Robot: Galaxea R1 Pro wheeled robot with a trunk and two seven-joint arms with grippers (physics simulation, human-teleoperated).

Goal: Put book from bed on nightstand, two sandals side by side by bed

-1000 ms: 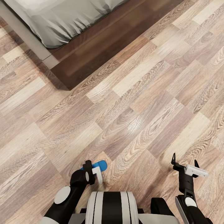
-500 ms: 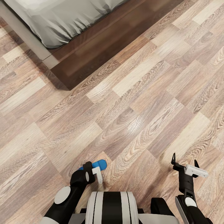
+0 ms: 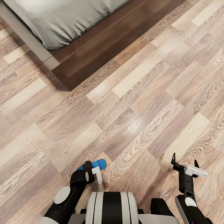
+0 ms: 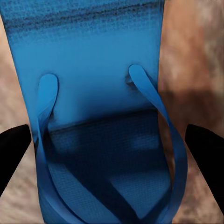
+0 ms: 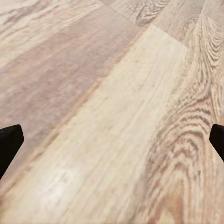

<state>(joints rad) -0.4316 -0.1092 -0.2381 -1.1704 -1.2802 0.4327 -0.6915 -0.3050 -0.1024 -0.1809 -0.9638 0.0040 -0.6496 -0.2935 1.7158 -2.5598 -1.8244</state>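
Note:
One bright blue sandal sticks out from my left gripper low in the head view, just ahead of my trunk. In the left wrist view the sandal lies strap-side up between the two dark fingertips, which press on its two edges. My right gripper hangs open over bare floor at the lower right, and its wrist view has only planks between its fingertips. The bed fills the upper left corner, pale mattress on a dark brown frame. Book and nightstand are out of view.
Wood-plank floor stretches between me and the bed frame's corner. A pale grey strip runs along the bed's left side.
The whole picture has shifted very slightly, so the camera moved. The left gripper and its sandal sit a touch higher. The right arm looks the same.

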